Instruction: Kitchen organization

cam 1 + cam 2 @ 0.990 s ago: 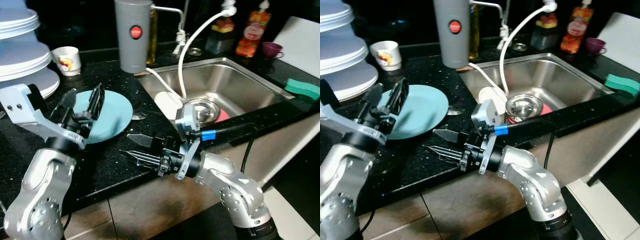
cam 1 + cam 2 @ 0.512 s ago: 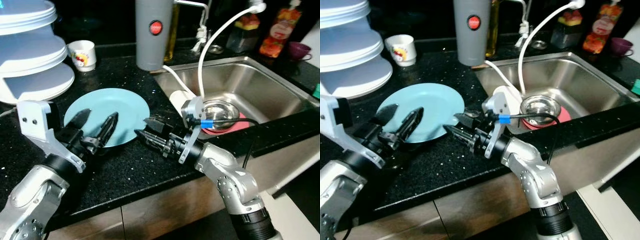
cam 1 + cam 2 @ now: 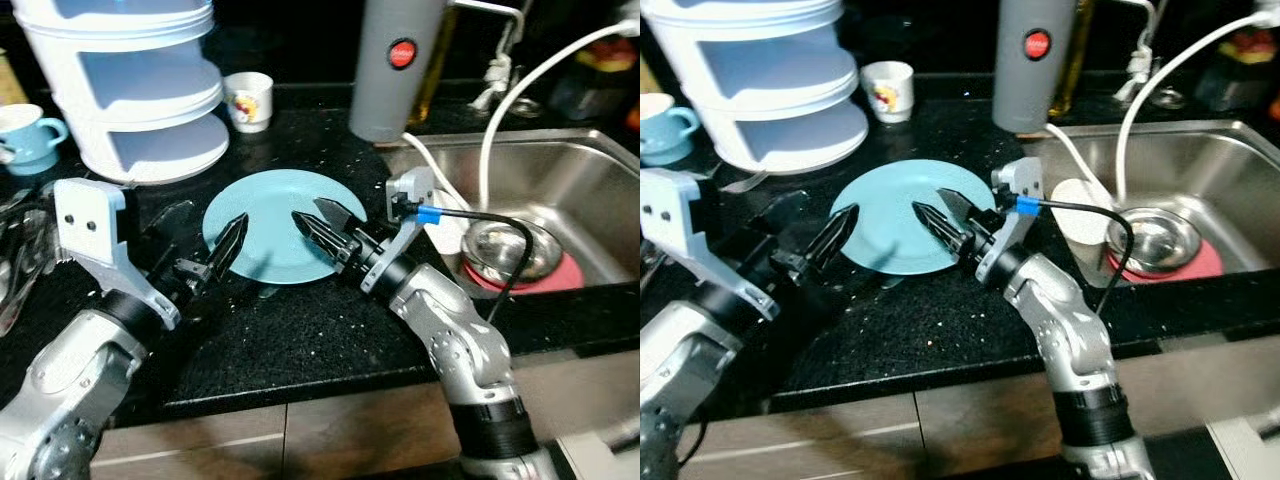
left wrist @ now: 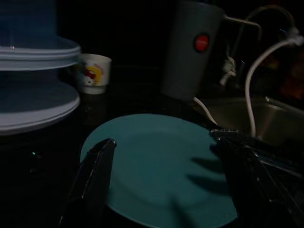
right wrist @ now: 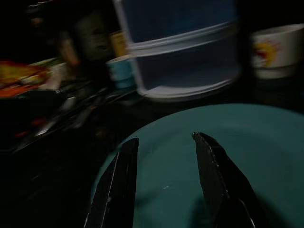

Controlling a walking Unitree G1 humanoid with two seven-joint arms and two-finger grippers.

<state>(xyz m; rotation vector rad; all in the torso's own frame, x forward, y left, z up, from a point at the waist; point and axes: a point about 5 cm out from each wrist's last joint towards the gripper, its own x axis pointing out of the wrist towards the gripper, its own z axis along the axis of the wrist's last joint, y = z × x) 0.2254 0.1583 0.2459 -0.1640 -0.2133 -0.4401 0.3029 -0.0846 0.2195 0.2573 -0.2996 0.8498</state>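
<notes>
Centrally on the black speckled tabletop (image 3: 300,340) lies a light blue plate (image 3: 270,215), flat and bare, just left of the steel sink (image 3: 590,200). Over its right rim hovers the right claw (image 3: 322,222), its two black fingers spread apart and holding nothing, tips pointing left across the plate. At the plate's near-left edge hovers the left claw (image 3: 205,240), fingers wide open and also holding nothing; its fingertips are clear above the rim.

Behind the plate stands a grey cylinder with a red button (image 3: 395,65), and a small white cup with a cartoon print (image 3: 247,100) to its left. A white tiered rack (image 3: 130,90) rises at far left, cut off at the top, with a blue mug (image 3: 28,135) beside it. In the sink rest a steel bowl (image 3: 500,245) on a red dish (image 3: 560,275), and a white hose (image 3: 510,110) curves down into the basin. Objects at the far right back are dim and blurred.
</notes>
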